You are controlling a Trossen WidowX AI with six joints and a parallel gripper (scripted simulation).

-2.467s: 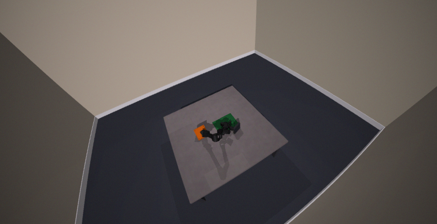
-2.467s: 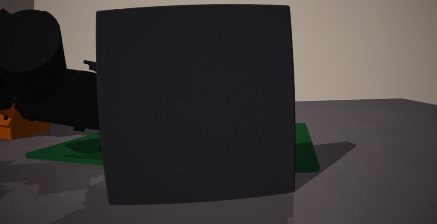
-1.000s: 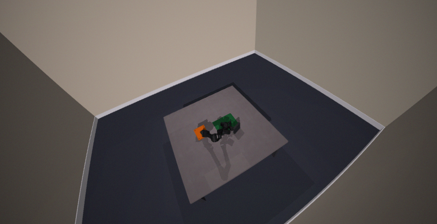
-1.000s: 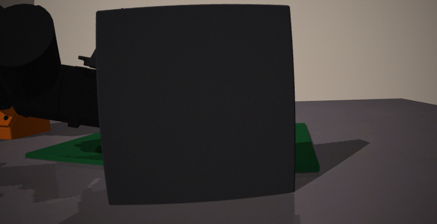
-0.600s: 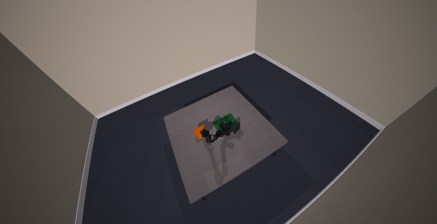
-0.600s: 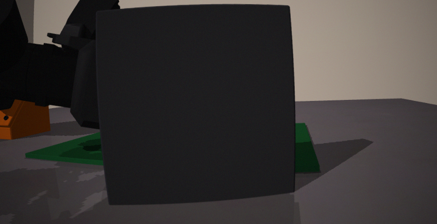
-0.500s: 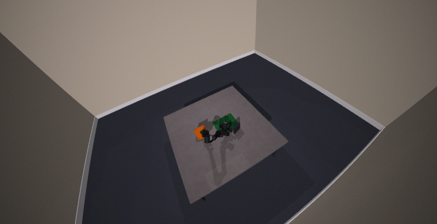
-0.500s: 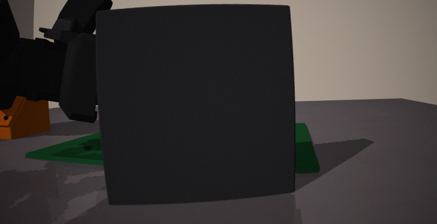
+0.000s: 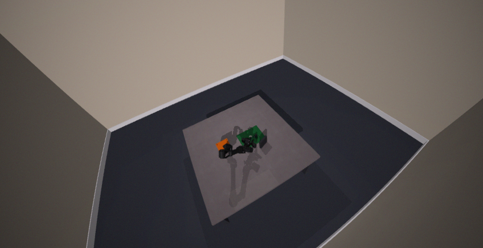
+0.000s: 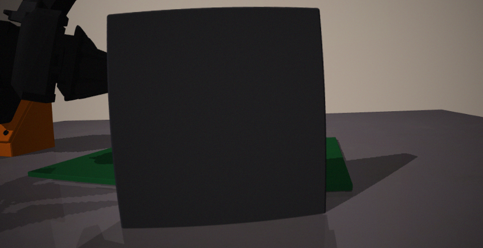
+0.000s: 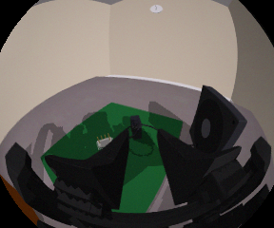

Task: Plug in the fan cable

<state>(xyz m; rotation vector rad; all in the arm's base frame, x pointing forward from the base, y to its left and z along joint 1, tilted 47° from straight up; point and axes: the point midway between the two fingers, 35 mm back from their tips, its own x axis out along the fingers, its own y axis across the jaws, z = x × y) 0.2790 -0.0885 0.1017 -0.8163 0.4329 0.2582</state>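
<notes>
The green board (image 9: 258,130) (image 10: 70,171) (image 11: 115,108) lies on the table. The white header (image 11: 105,142) stands on it with its four pins bare. The black plug (image 11: 136,124) is off the header, to its right in the wrist view, near my left fingertip. Its thin dark cable (image 11: 142,155) loops toward the fan. The dark square fan (image 9: 263,140) (image 10: 216,116) (image 11: 220,125) stands upright at the board's edge. My gripper (image 11: 143,133) is partly open, with nothing gripped. Whether the plug rests on the board is unclear. The fan hides my fingertips in the exterior view.
The arm's orange base stands left of the board. The fan rises close to my right finger in the wrist view. The grey table (image 9: 216,191) (image 10: 406,191) extends around the board, with the arm's shadow across it.
</notes>
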